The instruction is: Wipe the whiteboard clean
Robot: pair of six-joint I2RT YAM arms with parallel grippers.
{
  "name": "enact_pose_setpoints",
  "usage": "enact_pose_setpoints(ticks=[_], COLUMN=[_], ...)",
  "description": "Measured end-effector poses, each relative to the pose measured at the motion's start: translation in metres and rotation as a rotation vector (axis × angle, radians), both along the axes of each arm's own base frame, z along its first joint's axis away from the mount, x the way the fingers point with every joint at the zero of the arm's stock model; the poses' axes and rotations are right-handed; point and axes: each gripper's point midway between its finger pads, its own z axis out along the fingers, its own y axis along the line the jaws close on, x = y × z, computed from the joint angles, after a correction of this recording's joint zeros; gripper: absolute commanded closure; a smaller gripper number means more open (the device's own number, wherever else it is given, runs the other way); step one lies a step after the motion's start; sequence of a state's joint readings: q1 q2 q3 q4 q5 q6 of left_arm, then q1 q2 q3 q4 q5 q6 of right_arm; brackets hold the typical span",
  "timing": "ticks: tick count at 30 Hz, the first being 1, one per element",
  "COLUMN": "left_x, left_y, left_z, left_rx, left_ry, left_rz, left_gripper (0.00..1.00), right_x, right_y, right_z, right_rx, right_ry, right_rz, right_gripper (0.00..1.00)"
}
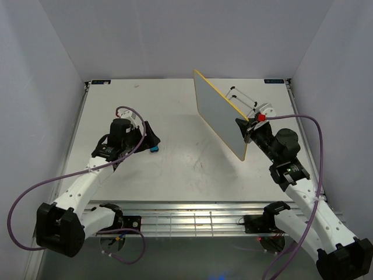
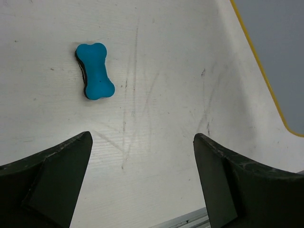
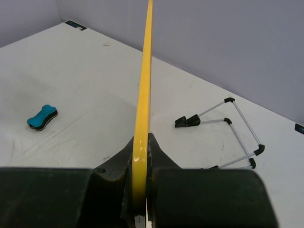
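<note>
White table (image 1: 175,175), grey walls around it. The right gripper (image 1: 246,126) pinched the whiteboard (image 1: 218,111) by its yellow rim and held it on edge over the table's right side. A wire stand (image 3: 186,121) lay apart beside it. The left gripper (image 2: 142,142) hung spread above the surface, near the blue eraser (image 2: 95,71).

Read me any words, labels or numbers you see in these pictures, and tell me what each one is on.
No text can be read.
Whiteboard: face seen from above looks blank.
Far-left corner sticker and far-right corner sticker on the table: too small to read.
Blue eraser: no marking visible.
</note>
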State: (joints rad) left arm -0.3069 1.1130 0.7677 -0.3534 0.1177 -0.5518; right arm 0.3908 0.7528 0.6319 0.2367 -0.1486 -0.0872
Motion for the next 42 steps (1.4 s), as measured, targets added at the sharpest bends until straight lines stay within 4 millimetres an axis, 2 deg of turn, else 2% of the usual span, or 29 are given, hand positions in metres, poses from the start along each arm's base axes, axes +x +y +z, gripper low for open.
enact_pose_setpoints(ticks=[4, 11, 15, 18, 25, 29, 33, 42], left_x=[-0.012, -0.027, -0.029, -0.028, -0.029, -0.029, -0.029, -0.030], left_y=[0.005, 0.017, 0.020, 0.021, 0.021, 0.021, 0.021, 0.020], left_z=[0.010, -0.004, -0.008, -0.008, -0.009, -0.009, -0.010, -0.012], left_rx=[0.046, 0.118, 0.141, 0.146, 0.152, 0.155, 0.157, 0.163], left_ry=[-0.022, 0.005, 0.008, 0.006, 0.005, 0.005, 0.007, 0.011], left_rz=[-0.047, -0.064, -0.067, -0.071, -0.078, -0.081, -0.083, -0.093], left_gripper=[0.02, 0.02, 0.02, 0.02, 0.02, 0.02, 0.02, 0.02], right_x=[0.010, 0.032, 0.052, 0.069, 0.100, 0.109, 0.111, 0.115], right_y=[0.000, -0.006, -0.023, -0.043, -0.087, -0.101, -0.104, -0.094], right_z=[0.018, 0.056, 0.077, 0.083, 0.063, 0.050, 0.050, 0.039], right_rx=[0.007, 0.020, 0.036, 0.054, 0.096, 0.134, 0.149, 0.149], right_ry=[-0.019, -0.064, -0.087, -0.092, -0.020, 0.026, 0.021, 0.027], right_rz=[-0.004, -0.026, -0.052, -0.080, -0.090, -0.063, 0.004, 0.172], right_gripper=[0.92, 0.92, 0.92, 0.92, 0.92, 0.92, 0.92, 0.92])
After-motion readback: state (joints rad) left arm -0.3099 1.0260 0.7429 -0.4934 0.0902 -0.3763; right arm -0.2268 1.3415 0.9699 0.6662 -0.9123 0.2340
